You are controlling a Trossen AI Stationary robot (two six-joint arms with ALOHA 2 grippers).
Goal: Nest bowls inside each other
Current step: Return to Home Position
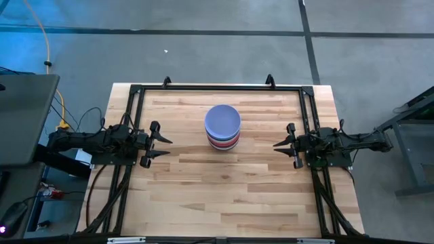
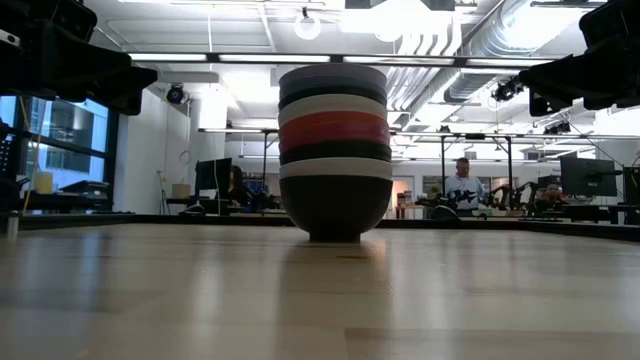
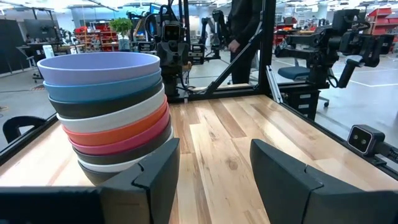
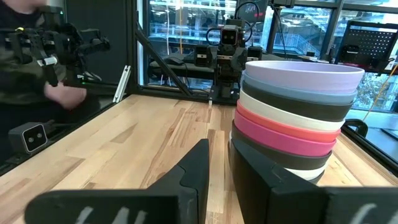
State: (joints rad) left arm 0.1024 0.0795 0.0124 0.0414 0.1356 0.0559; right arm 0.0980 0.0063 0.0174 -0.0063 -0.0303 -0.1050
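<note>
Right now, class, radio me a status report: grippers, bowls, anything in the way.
Left gripper at left, jaws open, empty. Right gripper at right, empty. Bowls nested in one stack, lavender on top. Neither gripper touches it.

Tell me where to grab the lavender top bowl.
Pinch the lavender bowl by its rim, straight down from above, one finger inside, one outside. Its wall is sunk in the blue bowl beneath, so only the rim band shows; a side squeeze would likely catch lower bowls. Left gripper and right gripper wait open either side.

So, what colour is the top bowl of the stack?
Lavender round plastic bowl; left wrist view.
</note>
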